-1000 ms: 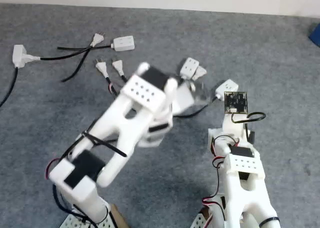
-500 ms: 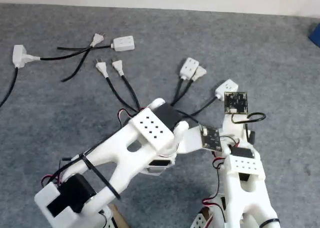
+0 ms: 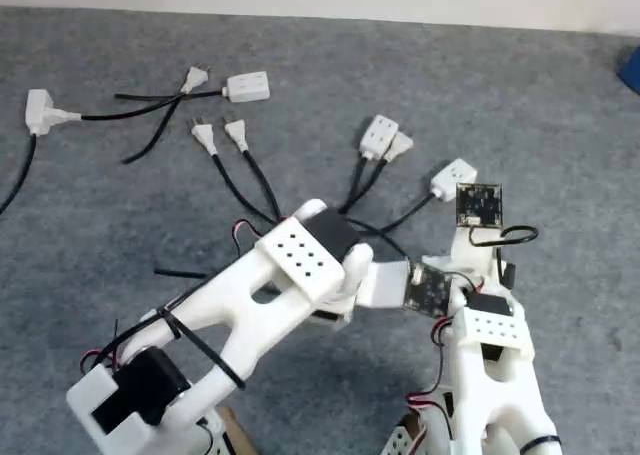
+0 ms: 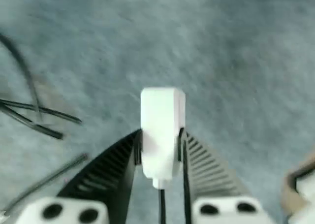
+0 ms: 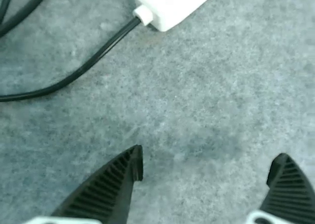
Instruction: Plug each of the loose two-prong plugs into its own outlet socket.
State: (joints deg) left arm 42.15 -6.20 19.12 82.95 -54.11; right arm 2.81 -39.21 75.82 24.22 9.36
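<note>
Swinging back from the far cluster of cords, the left arm (image 3: 290, 275) is now hanging low near the middle of the desk (image 3: 560, 125), just left of the right arm (image 3: 490, 345). The left tool (image 4: 160, 134) is pinching a white connector (image 4: 162, 111) by its sides, with its black cord (image 4: 161, 209) trailing back between the fingers. The right tool (image 5: 209, 155) is hovering spread wide over the grey surface with a white socket (image 5: 172, 5) lying just beyond it, while two loose plugs (image 3: 203, 133) are lying close together, farther left.

white corded block (image 4: 162, 130) is blurred (plug or socket, can't tell).
</note>
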